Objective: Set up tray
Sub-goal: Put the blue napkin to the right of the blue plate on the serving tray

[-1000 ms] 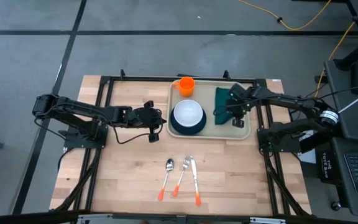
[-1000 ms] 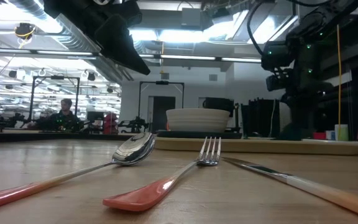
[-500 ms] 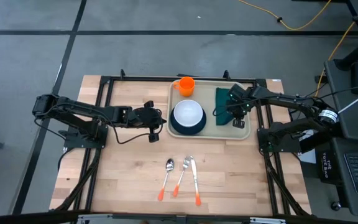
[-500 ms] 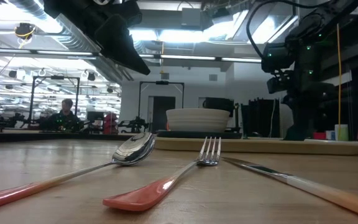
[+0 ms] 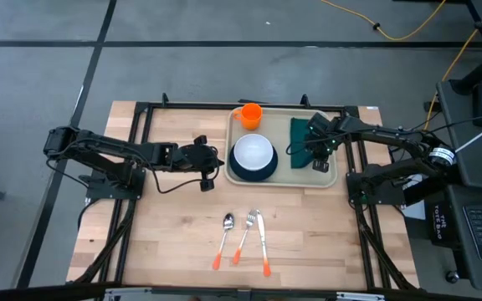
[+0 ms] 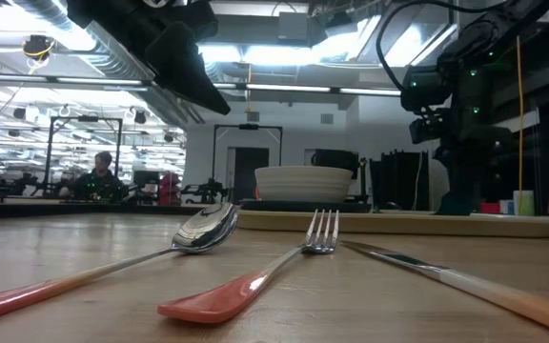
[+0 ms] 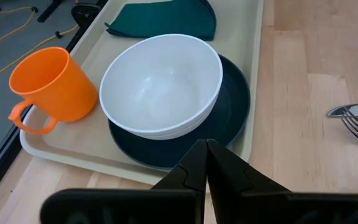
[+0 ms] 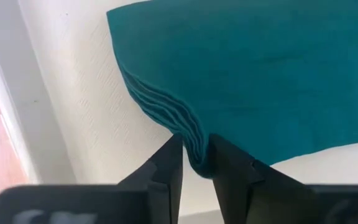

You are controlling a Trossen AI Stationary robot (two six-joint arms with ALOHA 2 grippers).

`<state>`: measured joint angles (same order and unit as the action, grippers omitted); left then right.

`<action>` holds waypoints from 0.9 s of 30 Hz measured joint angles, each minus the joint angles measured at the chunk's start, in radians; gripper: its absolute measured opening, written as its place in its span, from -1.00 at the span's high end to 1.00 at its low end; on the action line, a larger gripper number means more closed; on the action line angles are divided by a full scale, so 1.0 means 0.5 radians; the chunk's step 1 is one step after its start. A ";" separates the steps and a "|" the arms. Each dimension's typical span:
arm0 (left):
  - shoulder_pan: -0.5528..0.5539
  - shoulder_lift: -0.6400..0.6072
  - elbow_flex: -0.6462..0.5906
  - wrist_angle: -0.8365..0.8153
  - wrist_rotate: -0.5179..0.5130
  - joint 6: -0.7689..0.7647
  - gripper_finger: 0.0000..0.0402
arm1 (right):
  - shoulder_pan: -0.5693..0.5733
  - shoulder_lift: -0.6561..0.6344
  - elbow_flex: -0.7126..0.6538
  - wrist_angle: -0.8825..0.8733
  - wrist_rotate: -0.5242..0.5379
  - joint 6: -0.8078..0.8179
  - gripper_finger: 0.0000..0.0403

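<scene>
The beige tray [image 5: 325,175] sits at the table's far middle and carries an orange cup [image 5: 250,114], a white bowl [image 5: 253,151] on a dark teal plate [image 5: 243,175], and a folded dark green napkin [image 5: 299,134]. My right gripper [image 5: 315,147] is over the tray's right part, opening on the napkin [image 8: 260,68]. My left gripper [image 5: 217,159] hovers shut just left of the tray. In the left wrist view its tips [image 7: 205,148] point at the plate [image 7: 235,106] and tray rim [image 7: 73,134]. My right gripper is letting go of the napkin's layered edge [image 8: 194,144] between its two fingers [image 8: 166,168]; several layers show in the gap. It comes from above, slanting from the table's right side. The rest of the napkin lies spread on the tray floor [image 8: 73,93].
A spoon [image 5: 226,234], a fork [image 5: 243,234] and a knife [image 5: 263,242], all with orange handles, lie side by side on the bare wood near the table's near edge. In the low view they fill the foreground, the spoon [image 6: 203,229] leftmost. A black frame borders the table.
</scene>
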<state>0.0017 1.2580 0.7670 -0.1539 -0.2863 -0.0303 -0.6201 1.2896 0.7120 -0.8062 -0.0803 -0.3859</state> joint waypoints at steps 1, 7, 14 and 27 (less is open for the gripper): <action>0.000 0.000 0.000 0.000 0.000 -0.001 0.97 | 0.000 0.000 0.000 0.000 0.000 0.000 0.59; 0.001 0.000 0.000 0.000 0.000 -0.016 0.97 | 0.000 0.000 0.000 0.003 -0.032 0.000 0.56; 0.000 0.000 0.000 0.000 0.000 -0.016 0.97 | 0.000 -0.001 0.000 0.004 -0.037 0.000 0.32; 0.001 0.000 0.000 0.000 0.000 -0.017 0.97 | 0.000 -0.002 0.183 -0.234 0.036 -0.003 0.07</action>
<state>0.0021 1.2579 0.7670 -0.1539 -0.2864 -0.0387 -0.6202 1.2888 0.8036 -0.9232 -0.0624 -0.3873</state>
